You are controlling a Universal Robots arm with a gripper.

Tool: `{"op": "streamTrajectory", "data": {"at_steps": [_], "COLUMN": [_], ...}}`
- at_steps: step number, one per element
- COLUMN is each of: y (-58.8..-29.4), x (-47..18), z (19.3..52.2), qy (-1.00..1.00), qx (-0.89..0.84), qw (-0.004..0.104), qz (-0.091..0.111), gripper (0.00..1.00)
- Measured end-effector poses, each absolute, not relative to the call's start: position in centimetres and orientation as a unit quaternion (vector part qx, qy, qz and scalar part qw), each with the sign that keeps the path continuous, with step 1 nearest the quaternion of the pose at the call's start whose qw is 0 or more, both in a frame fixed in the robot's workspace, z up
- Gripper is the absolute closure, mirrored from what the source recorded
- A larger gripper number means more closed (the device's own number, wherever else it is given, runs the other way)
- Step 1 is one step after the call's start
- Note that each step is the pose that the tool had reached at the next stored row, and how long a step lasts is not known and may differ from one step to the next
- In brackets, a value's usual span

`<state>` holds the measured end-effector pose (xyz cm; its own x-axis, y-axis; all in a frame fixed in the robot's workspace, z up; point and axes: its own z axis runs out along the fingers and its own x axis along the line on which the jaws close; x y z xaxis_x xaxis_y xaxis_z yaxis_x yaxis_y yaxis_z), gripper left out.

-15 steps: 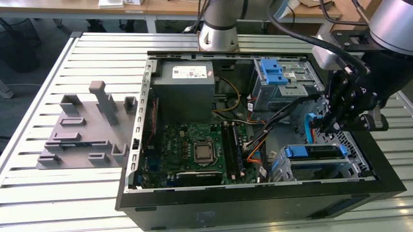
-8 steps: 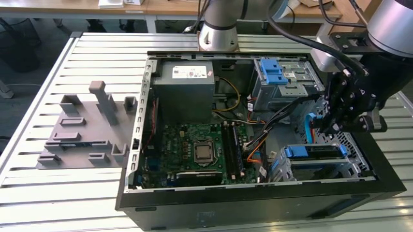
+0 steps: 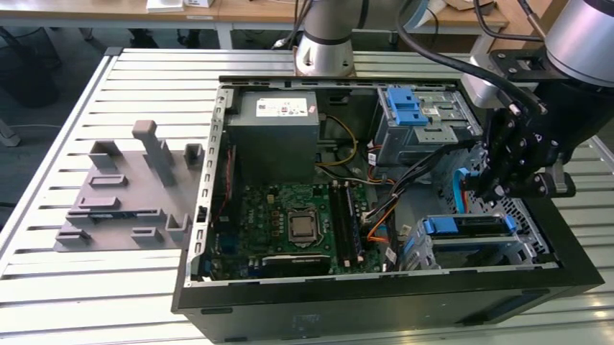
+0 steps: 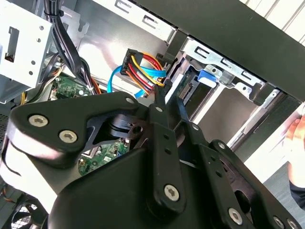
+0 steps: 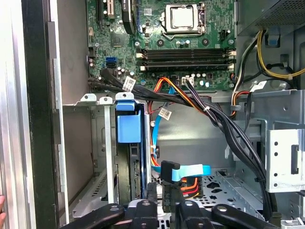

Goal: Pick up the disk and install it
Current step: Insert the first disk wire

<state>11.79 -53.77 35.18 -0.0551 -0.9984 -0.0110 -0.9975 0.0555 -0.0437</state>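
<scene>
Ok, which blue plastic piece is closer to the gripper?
The blue carrier in the corner bay, right by the gripper; the blue bracket sits atop the grey drive cage, nearer the arm's base.

No readable text or labels

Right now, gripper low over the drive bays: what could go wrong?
The gripper sits by the blue data cable and power wires; moving may snag them.
A hand shows at the case's edge, possibly inside the arm's sweep.
The disk stands in its bay; I can't tell if it's seated, so it may be loose.
</scene>
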Motion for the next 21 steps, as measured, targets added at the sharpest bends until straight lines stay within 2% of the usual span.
{"op": "streamTrajectory", "data": {"at_steps": [2,3,21], "y": [-53.76,-53.76,-53.73], "x": [11.79,11.79,11.78], "z": [35.19,35.20,34.97], "qy": [0.726,0.726,0.726], "qx": [-0.687,-0.687,-0.687], "qw": [0.019,0.019,0.019], "qz": [-0.012,-0.012,-0.012], "gripper": [0.74,0.68,0.68]}}
